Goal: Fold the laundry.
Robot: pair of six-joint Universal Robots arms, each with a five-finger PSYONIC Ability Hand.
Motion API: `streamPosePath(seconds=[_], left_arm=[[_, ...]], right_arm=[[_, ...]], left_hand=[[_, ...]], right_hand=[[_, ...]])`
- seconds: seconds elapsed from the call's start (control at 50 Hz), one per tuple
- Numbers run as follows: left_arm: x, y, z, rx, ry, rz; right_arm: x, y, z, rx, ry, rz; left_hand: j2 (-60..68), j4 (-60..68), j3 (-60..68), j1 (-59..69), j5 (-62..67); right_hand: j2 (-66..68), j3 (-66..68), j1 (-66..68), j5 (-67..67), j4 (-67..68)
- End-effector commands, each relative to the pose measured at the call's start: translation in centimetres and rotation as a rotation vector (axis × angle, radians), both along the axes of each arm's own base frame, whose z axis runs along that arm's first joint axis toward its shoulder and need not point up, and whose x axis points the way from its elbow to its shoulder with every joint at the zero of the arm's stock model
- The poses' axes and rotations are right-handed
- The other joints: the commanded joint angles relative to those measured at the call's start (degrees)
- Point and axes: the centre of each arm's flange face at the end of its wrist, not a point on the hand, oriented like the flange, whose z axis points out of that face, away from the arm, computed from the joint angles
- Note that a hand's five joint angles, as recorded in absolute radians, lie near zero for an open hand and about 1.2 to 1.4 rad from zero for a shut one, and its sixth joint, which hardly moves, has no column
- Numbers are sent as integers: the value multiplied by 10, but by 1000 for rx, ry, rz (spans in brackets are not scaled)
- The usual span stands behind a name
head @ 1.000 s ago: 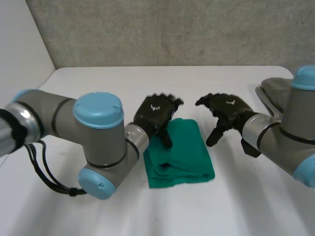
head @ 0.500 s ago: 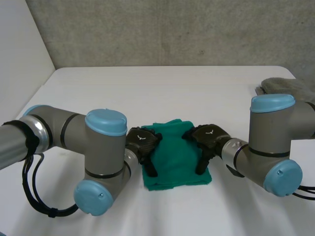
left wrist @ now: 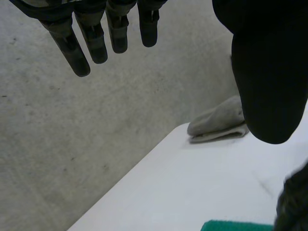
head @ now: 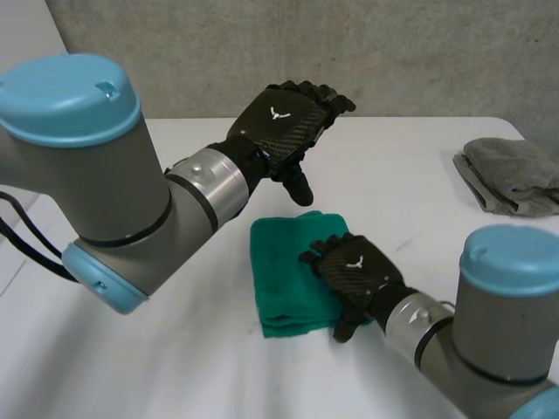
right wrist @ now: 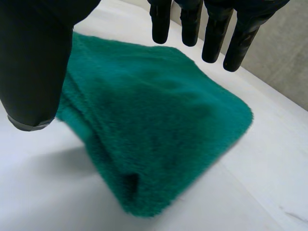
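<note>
A folded green towel (head: 284, 275) lies flat in the middle of the white table (head: 175, 367). My right hand (head: 354, 271) hovers over its right part with straight fingers (right wrist: 192, 24) and nothing in it; the green towel (right wrist: 154, 125) spreads under its palm. My left hand (head: 284, 127) is raised well above the table behind the towel, fingers (left wrist: 91, 43) straight, thumb (left wrist: 269, 82) apart, holding nothing. A corner of the green towel (left wrist: 231, 225) peeks in below that hand.
A folded grey cloth (head: 511, 175) lies at the table's far right edge, and the grey cloth (left wrist: 219, 122) also sits beyond my left hand's thumb. A grey wall (head: 349, 52) rises behind the table. My left arm (head: 96, 175) looms large at the near left.
Both hands left the towel's sides. The left hand rose high and moved back; the right hand shifted over the towel's right part. The towel stays folded on the table.
</note>
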Motion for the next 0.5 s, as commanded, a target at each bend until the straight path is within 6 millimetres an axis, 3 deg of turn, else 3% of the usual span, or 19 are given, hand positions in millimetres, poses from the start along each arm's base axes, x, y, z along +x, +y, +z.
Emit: streamPosePath(seconds=[0.02,0.24,0.5], left_arm=[[-3,-4,-4,71,-3,-37],[-5,-5,-17,132,-46,-29],[-3,-6,-21,143,-52,-23]], right_arm=[[11,9,-18,-34,1,14],[15,-3,-39,-76,47,-30],[23,-13,-40,-108,43,-29]], left_hand=[[0,0,-2,10,-6],[4,3,2,13,-2],[0,0,-2,10,-6]], right_hand=[[-23,-22,9,-36,-32],[-19,-18,13,-32,-28],[114,115,146,101,105]])
